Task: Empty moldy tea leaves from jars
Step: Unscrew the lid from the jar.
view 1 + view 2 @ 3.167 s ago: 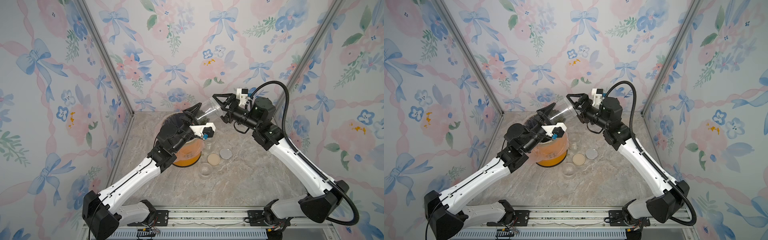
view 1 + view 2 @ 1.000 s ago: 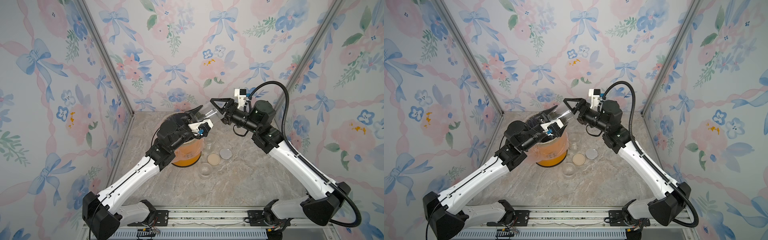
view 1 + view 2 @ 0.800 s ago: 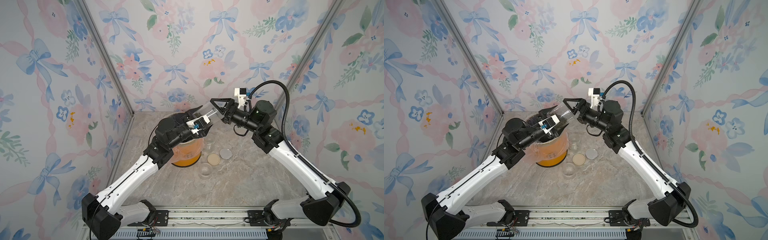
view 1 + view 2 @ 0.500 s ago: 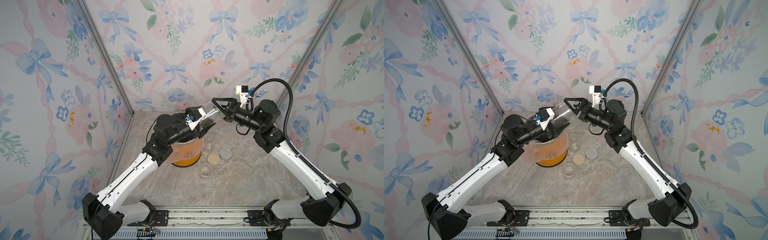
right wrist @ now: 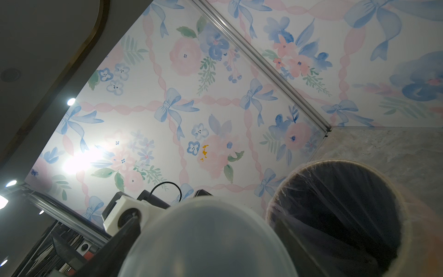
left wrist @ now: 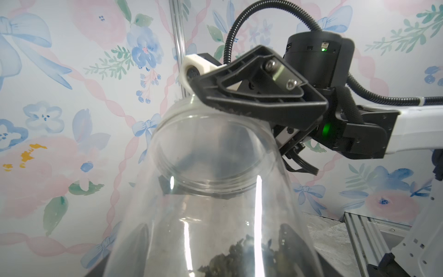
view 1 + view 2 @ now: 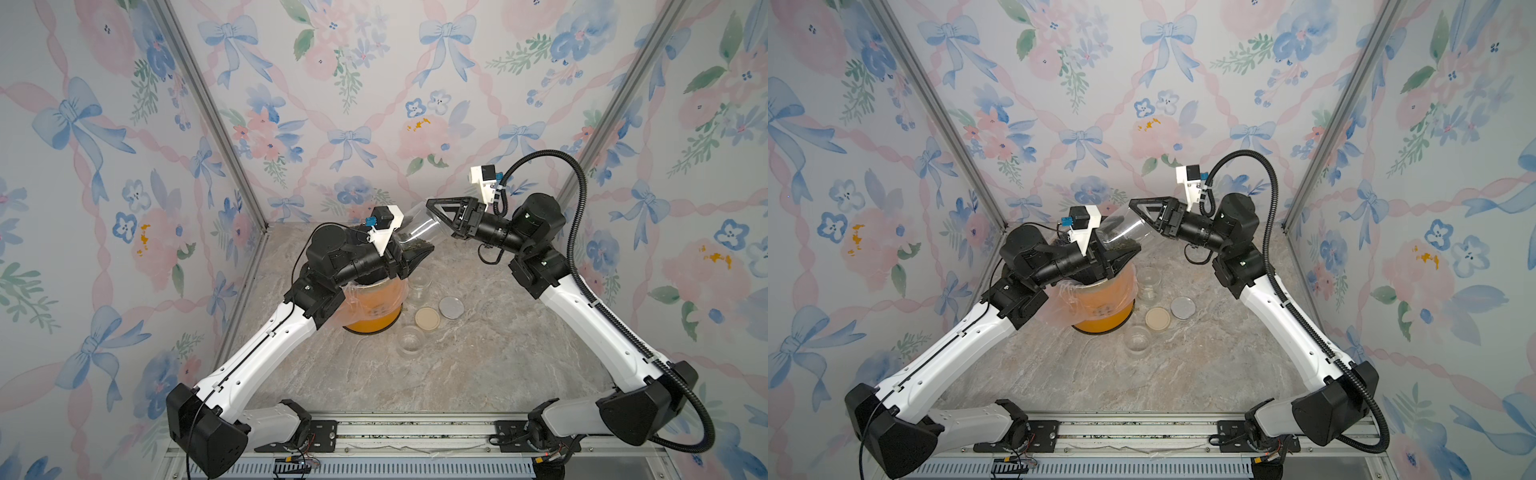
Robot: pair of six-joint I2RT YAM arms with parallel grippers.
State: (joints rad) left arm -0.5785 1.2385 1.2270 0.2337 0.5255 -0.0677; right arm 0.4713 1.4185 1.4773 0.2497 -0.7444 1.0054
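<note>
Two hands share one clear jar (image 7: 419,230) (image 7: 1125,232) in the air, just above the 1 o'clock edge of the orange bin (image 7: 374,316). The left hand (image 7: 417,254) is closed around the lower body. In the left wrist view its dark fingers (image 6: 137,244) show through the clear wall on both sides. The right hand (image 7: 434,216) is clamped on the upper end, where the translucent lid (image 5: 203,239) sits (it fills the near part of the right wrist view). One of its fingers lies across that end.

The clear jar is tilted, with the lid end raised toward 2 o'clock. The tea leaves (image 7: 411,248) (image 6: 239,259) lie as a dark crumbly heap along its low side, close to the left hand.

On the desk (image 7: 457,374), a rear jar (image 7: 419,282) stands at 2 o'clock of the bin and a front jar (image 7: 410,338) at 4 o'clock. Between them lie a beige lid (image 7: 427,319) and, just beside it, a silver lid (image 7: 451,306), both flat.
</note>
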